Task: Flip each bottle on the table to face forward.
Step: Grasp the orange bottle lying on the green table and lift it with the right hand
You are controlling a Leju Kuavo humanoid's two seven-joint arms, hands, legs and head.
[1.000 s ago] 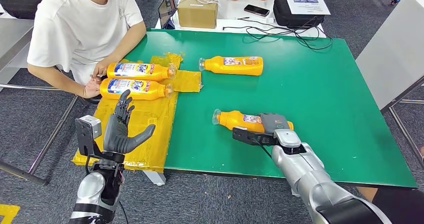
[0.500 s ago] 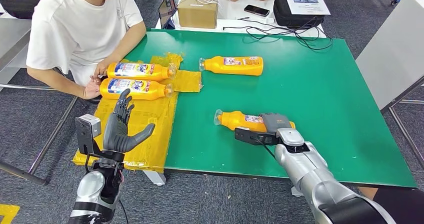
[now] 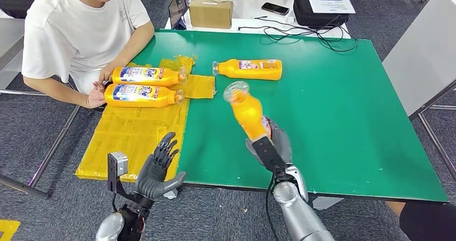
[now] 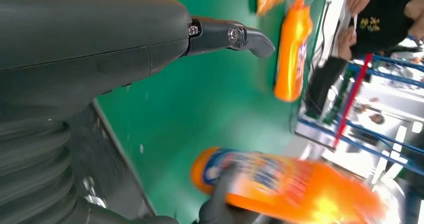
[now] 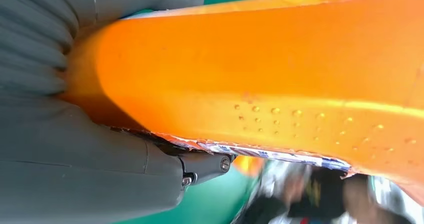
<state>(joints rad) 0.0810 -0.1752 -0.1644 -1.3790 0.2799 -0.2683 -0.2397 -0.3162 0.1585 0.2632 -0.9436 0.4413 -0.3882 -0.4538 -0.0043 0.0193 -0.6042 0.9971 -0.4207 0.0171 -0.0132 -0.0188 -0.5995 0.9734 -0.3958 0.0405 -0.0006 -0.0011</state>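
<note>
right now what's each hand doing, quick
Left hand: open, fingers spread, holding nothing.
Right hand: closed around the base end of an orange bottle, lifted off the green table.

green table, yellow sheet, bottles

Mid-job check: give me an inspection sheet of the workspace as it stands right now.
Surface: green table, yellow sheet on its left side.
Job's things: held bottle lifted, cap away from robot; far bottle lying on green; two labelled bottles on the sheet.
Clutter: nothing seen on green.
Hands: right robot hand grips held bottle; left robot hand open, off the table.
Cables: black cables at far edge.
Surroundings: seated person; cardboard box, phone beyond.
</note>
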